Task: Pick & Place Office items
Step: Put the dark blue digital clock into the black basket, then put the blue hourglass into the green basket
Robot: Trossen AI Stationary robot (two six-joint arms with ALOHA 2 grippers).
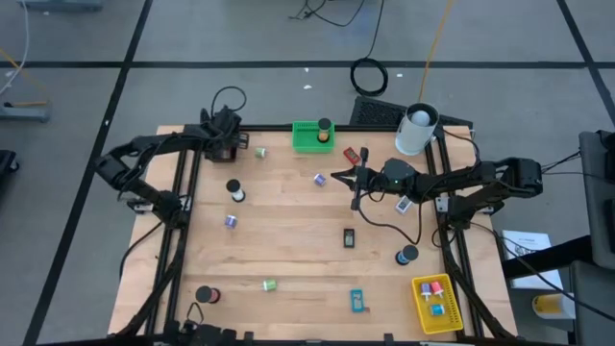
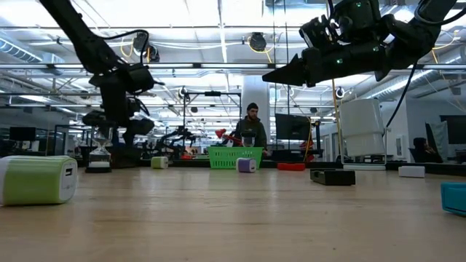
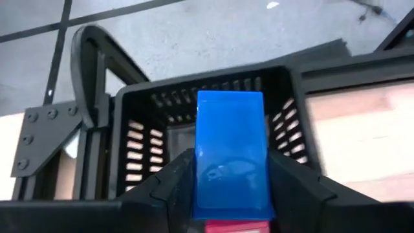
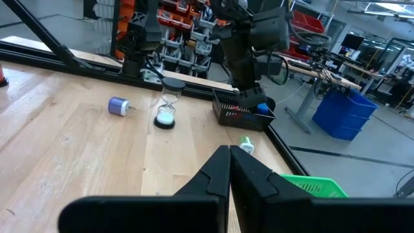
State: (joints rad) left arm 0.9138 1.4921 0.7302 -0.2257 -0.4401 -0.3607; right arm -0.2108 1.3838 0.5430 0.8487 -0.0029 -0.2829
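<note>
The left gripper [image 1: 229,144] hangs over the black basket [image 3: 213,103] at the bench's [image 1: 288,250] eleven o'clock corner, its fingers [image 3: 171,178] grasping a blue block [image 3: 229,155] upright above the basket's opening. The right gripper [image 1: 338,177] hovers above the bench near one o'clock, fingers clenched on nothing. Other small items lie scattered: a purple charger plug, a green charger plug and a black-capped hourglass [image 1: 406,255].
</note>
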